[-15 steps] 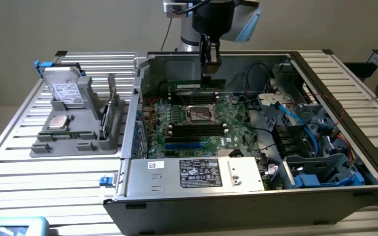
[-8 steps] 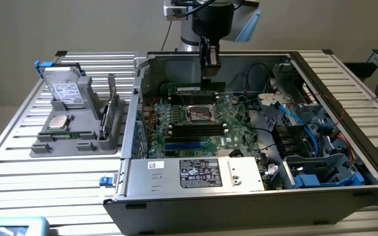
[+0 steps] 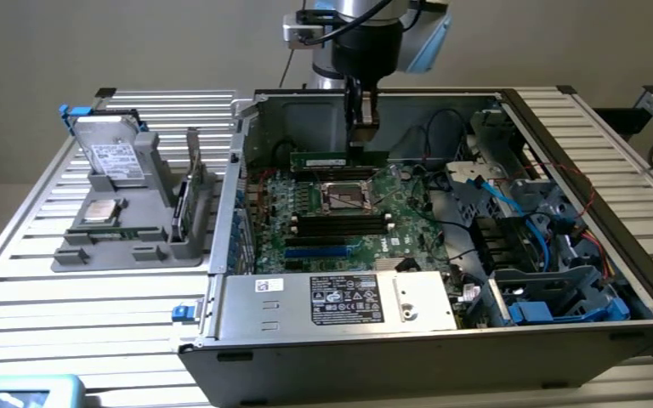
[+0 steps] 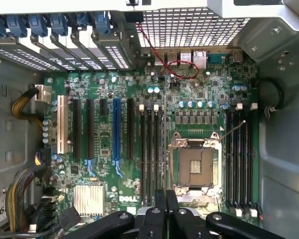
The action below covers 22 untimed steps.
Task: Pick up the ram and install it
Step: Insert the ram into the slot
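The ram (image 3: 338, 159) is a long, thin green stick held level inside the open computer case (image 3: 235, 170), just above the motherboard (image 3: 303, 204) near the case's far wall. My gripper (image 3: 360, 143) comes straight down from above and is shut on the stick near its middle. The stick hangs on the far side of the processor socket (image 3: 347, 197). In the wrist view my gripper (image 4: 165, 201) looks down on the motherboard (image 4: 104, 84), between a bank of black memory slots (image 4: 149, 149) and the socket (image 4: 195, 167). Another bank of slots (image 4: 239, 159) lies past the socket.
A grey tray (image 3: 77, 255) at the exterior view's left holds a silver hard drive (image 3: 111, 157), a square processor chip (image 3: 102, 211) and an upright card (image 3: 196, 200). The power supply box (image 3: 338, 299) sits at the case's near edge. Blue cables and a drive cage (image 3: 542, 289) crowd the exterior view's right.
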Available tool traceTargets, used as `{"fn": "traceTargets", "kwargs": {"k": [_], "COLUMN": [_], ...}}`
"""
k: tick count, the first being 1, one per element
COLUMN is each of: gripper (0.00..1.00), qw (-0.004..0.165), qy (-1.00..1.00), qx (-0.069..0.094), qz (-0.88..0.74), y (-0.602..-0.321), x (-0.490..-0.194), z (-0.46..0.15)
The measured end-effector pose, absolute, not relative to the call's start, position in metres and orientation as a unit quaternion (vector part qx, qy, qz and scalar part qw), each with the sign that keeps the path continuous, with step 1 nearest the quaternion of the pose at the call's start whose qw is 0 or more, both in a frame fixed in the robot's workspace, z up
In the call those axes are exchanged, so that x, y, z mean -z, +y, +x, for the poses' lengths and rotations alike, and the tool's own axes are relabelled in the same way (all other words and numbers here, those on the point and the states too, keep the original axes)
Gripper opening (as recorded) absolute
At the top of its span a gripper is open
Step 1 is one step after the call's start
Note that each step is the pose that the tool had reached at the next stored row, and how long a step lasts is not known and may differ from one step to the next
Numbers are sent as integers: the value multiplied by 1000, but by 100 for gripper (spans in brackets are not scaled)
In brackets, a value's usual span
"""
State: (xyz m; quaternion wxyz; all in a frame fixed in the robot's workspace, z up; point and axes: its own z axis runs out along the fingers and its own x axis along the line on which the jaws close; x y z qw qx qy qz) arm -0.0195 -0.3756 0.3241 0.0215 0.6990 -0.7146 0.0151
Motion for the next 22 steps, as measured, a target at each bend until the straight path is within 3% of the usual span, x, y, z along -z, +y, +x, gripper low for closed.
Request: {"fn": "traceTargets", "kwargs": {"k": [22], "gripper": [12], "qw": [31], "qy": [-718], "qx": [-26], "qz": [695], "y": [-383], "x": [-300], "z": [-13]}}
